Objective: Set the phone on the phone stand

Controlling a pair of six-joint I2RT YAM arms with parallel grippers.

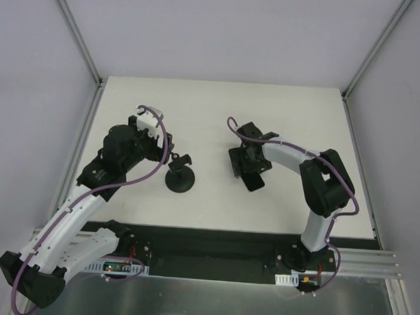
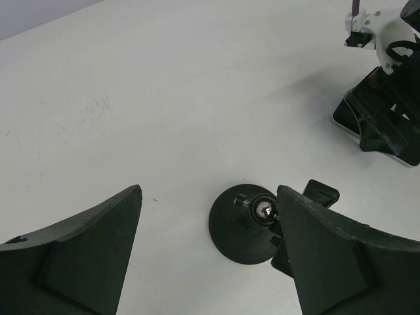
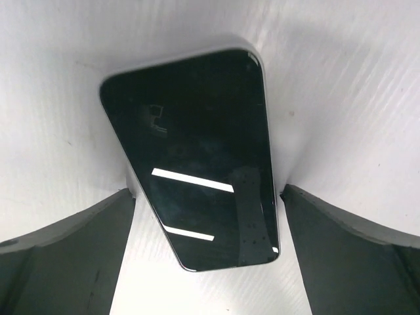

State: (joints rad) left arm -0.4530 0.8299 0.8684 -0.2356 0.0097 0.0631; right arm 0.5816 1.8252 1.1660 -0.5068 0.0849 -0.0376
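The right claw (image 3: 207,191) is spread astride the phone (image 3: 190,131), flat on the table (image 3: 341,98). The left claw (image 2: 210,193) is spread; the stand (image 2: 236,233) sits between its fingers (image 2: 341,262), one partly hiding it.

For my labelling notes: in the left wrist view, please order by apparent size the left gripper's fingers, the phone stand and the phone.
1. left gripper's fingers, largest only because nearest the camera.
2. phone stand.
3. phone, farther away and partly hidden, so its true size is unsure.
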